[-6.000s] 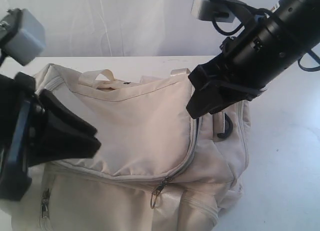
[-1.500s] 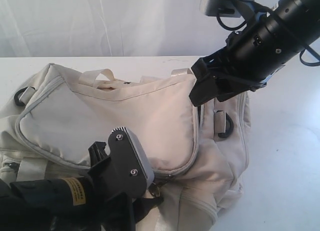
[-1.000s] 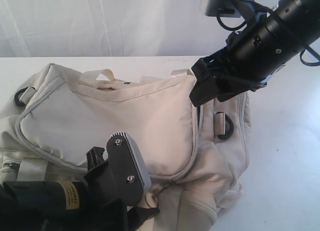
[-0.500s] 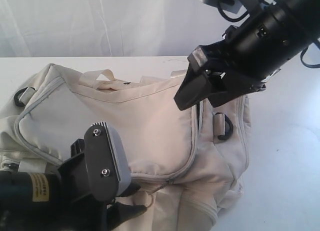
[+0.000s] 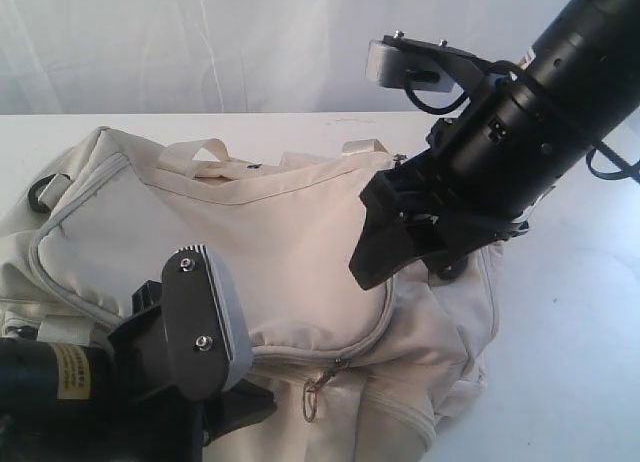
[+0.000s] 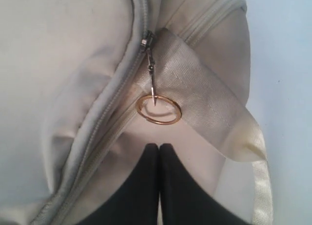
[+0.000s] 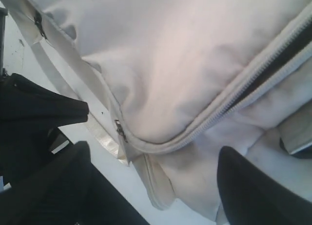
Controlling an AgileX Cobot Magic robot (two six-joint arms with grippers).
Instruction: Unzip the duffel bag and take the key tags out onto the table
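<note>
Brass-coloured ring pull (image 6: 158, 109) on the duffel bag (image 6: 63, 64) lies just beyond the left gripper (image 6: 158, 149), clenched empty; pulling now would miss the zipper (image 6: 105, 110). Right gripper (image 5: 380, 257) hangs released.

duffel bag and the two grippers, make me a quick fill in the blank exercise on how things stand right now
1. The left gripper is ___, its fingertips pressed together on nothing.
2. The zipper pull just beyond those fingertips ends in a gold-coloured metal ___.
3. The right gripper hangs over the duffel bag with its jaws ___.
4. The duffel bag lies on a plain white ___.

Missing words: shut; ring; open; table
</note>
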